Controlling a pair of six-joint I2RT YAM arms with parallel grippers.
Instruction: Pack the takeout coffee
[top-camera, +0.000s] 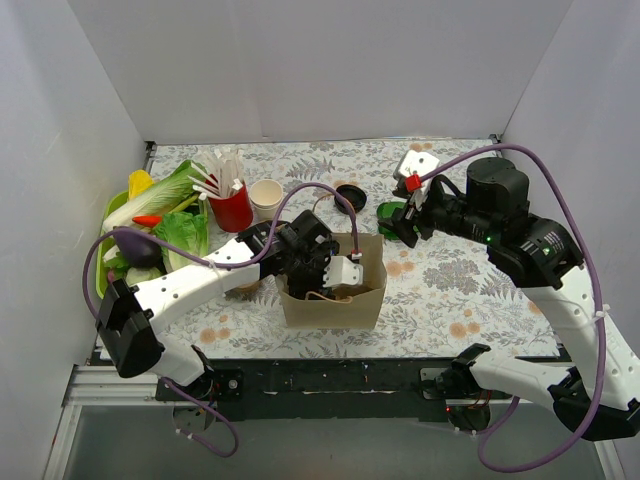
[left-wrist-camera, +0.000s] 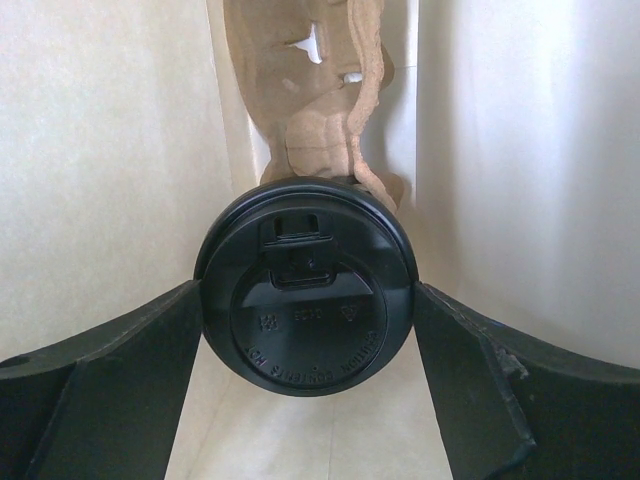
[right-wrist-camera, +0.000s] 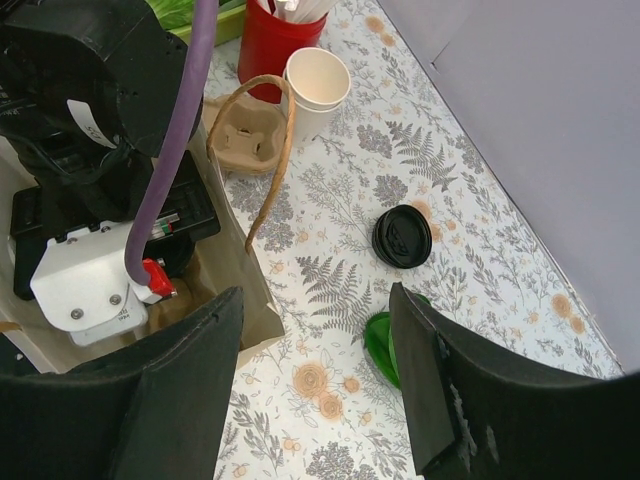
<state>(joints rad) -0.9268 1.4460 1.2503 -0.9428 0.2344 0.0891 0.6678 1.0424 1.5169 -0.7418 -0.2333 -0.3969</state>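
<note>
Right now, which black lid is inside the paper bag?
The lid between the left pincer's jaws; the other lid lies loose on the table.

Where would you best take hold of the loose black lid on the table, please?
Probably across its rim, straight down from above: the loose black lid lies flat on the table, so its round edge offers two opposing sides.

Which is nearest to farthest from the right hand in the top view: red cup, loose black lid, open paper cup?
1. Loose black lid, just left of the right hand.
2. Open paper cup, farther left.
3. Red cup, leftmost.
</note>
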